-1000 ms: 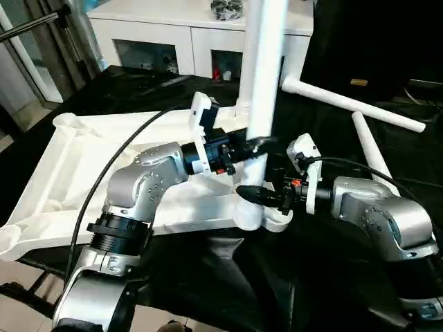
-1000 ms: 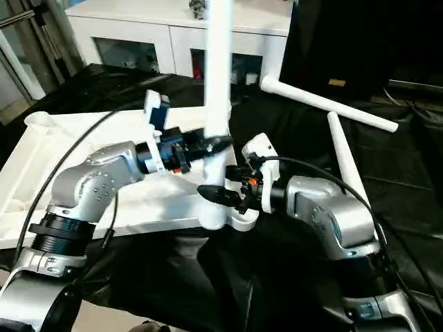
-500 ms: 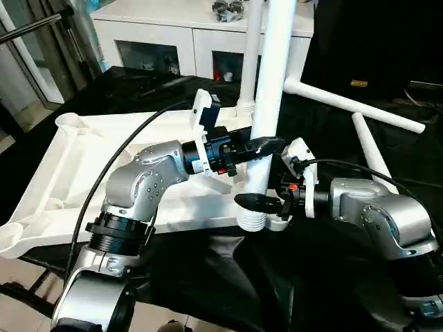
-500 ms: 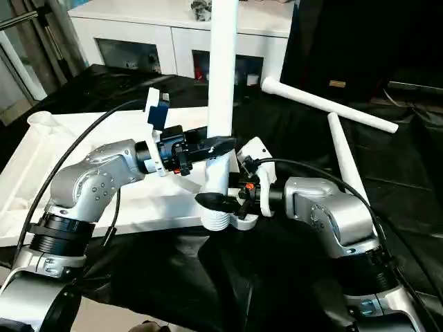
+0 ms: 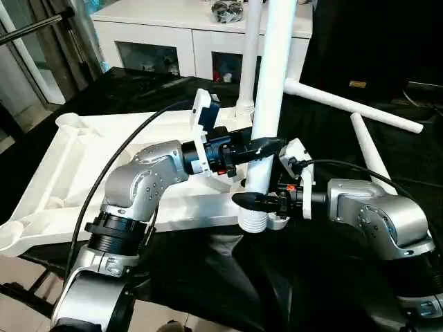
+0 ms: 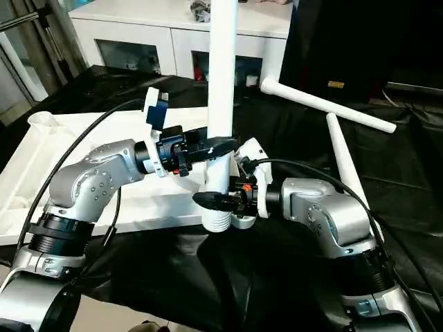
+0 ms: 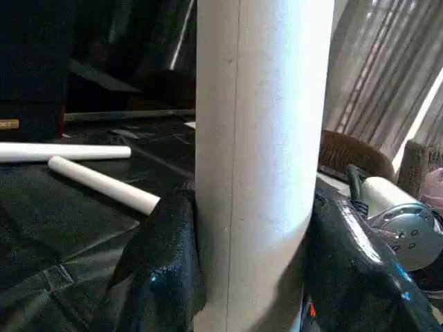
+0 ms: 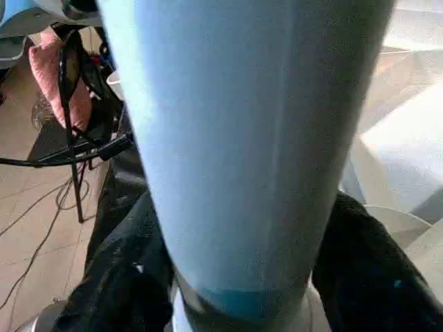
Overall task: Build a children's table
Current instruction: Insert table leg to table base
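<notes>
Leg held upright at the tabletop's near corner socket, both grippers engaged.

Left gripper point(image 5: 266, 146) fingers grasp the leg point(image 5: 272, 90) higher up for alignment; right gripper point(image 5: 250, 200) fingers clamp it near its ribbed base, steadying entry into the tabletop point(image 5: 83, 166), judged not yet seated.

leg point(image 5: 271, 90): smooth white plastic | cloth point(image 5: 332, 290): glossy black, perhaps plastic sheeting

Both grippers crowd the upright leg point(image 5: 273, 83) at the tabletop's point(image 5: 83, 166) near right corner, left gripper point(image 5: 266, 146) above, right gripper point(image 5: 250, 201) just below, fingers on either side of it. A second upright leg point(image 5: 249, 55) stands close behind. Two loose legs point(image 5: 353, 105) lie on the black surface point(image 5: 228, 277) to the right; its near strip is open.
</notes>
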